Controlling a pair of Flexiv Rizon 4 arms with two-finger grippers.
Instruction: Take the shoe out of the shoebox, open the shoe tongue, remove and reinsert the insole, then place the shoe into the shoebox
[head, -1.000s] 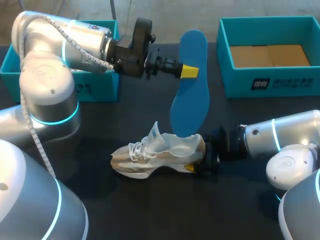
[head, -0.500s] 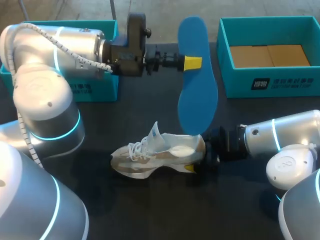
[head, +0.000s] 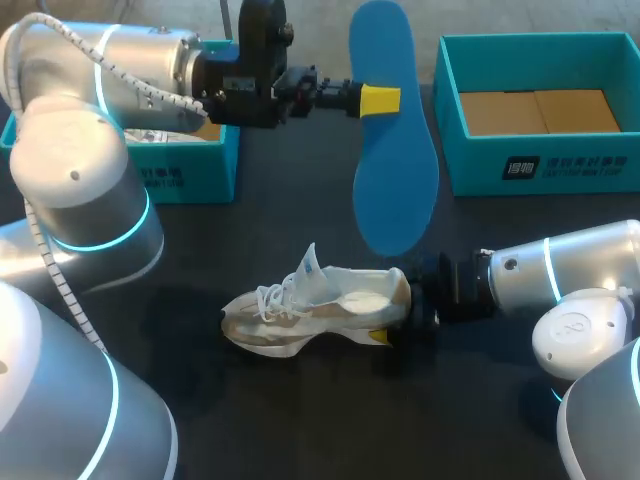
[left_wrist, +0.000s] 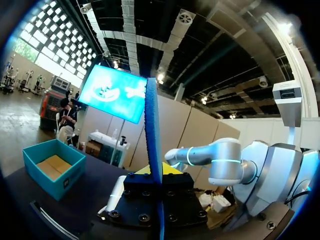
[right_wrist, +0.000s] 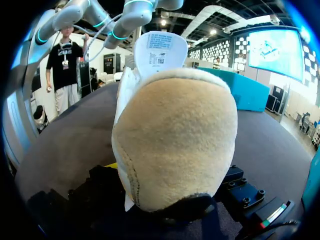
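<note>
A blue insole (head: 392, 150) hangs in the air above the table, and my left gripper (head: 380, 100) is shut on it near its middle. In the left wrist view the insole (left_wrist: 152, 135) shows edge-on, standing up between the fingers. Below its lower tip a white and beige shoe (head: 318, 308) rests on its sole on the dark table, tongue raised, toe pointing left. My right gripper (head: 400, 318) is shut on the heel from the right; one yellow tip (head: 380, 336) shows on the near side. The heel (right_wrist: 175, 140) fills the right wrist view.
A teal shoebox (head: 540, 170) with a cardboard floor stands at the back right. A second teal box (head: 190, 175) stands at the back left, partly under my left arm. Bare dark table lies in front of the shoe.
My left gripper has risen and drawn toward the back, lifting the insole's lower tip up and away from the shoe's opening. The shoe and right arm have not moved.
</note>
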